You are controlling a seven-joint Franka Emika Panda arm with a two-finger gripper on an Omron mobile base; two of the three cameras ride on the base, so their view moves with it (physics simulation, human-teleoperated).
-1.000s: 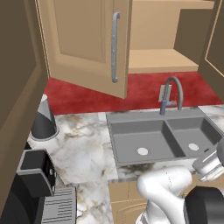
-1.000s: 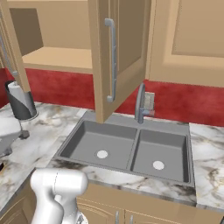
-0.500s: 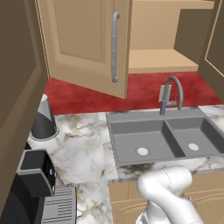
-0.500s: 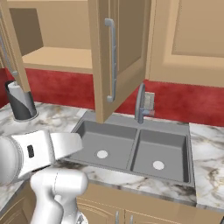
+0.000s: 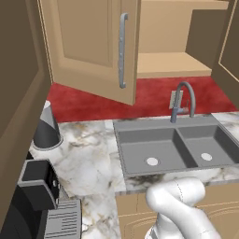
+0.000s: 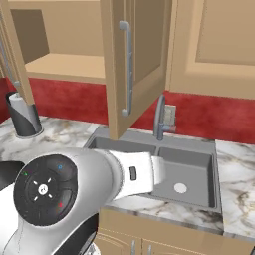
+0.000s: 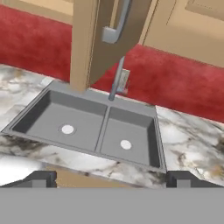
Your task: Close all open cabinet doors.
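Two cabinet doors (image 6: pixel 130 69) open above sink (image 7: pixel 92 127) (hand (image 7: pixel 111 178) spread)

White Panda arm (image 6: pixel 99 174) with dark joints

The links are smooth, glossy white, rounded tubes that swell at each bend. A big black round joint cap (image 6: pixel 45 189) carries small white marks with blue, green and red dots. One link bears a small dark rectangular inset (image 6: pixel 132 173). The two finger tips (image 7: pixel 41 178) are small, dark grey and blocky.
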